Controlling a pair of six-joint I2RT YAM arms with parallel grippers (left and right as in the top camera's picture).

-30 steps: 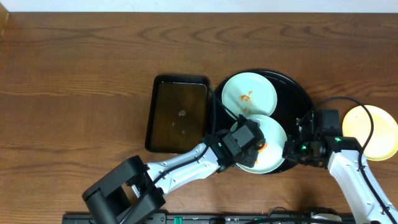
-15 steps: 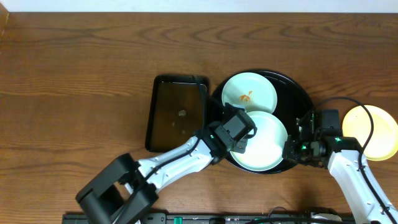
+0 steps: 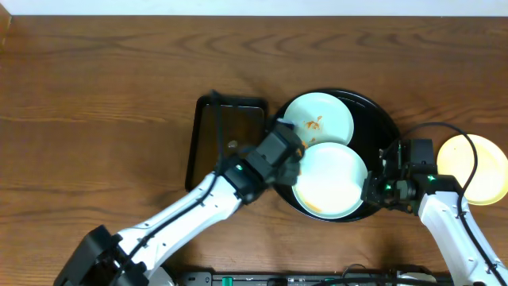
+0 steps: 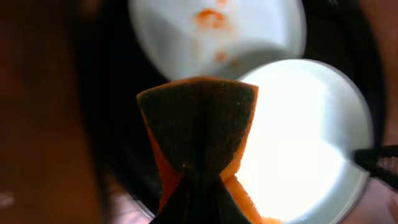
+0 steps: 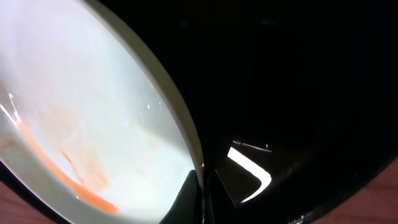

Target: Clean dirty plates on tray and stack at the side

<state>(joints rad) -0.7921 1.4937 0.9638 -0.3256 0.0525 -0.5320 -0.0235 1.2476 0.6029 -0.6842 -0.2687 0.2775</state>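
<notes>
Plate (image 3: 329,179) pinched at rim in right gripper (image 3: 371,191) — lift sponge (image 4: 198,127), clamped in left gripper (image 3: 287,152), clear of orange streak (image 5: 62,171) near front rim.

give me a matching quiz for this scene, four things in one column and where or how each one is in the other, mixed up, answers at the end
Things
1. far mint plate
2. near mint plate
3. cream-yellow plate
4. sponge

Places and states
A. pinched in the left gripper
B. on the tray, orange streak only by its robot-side edge
C. on the table, off the tray to the right
D. on the tray, orange smears in its middle

Pairs: 1-D, 2-B, 3-C, 4-A
</notes>
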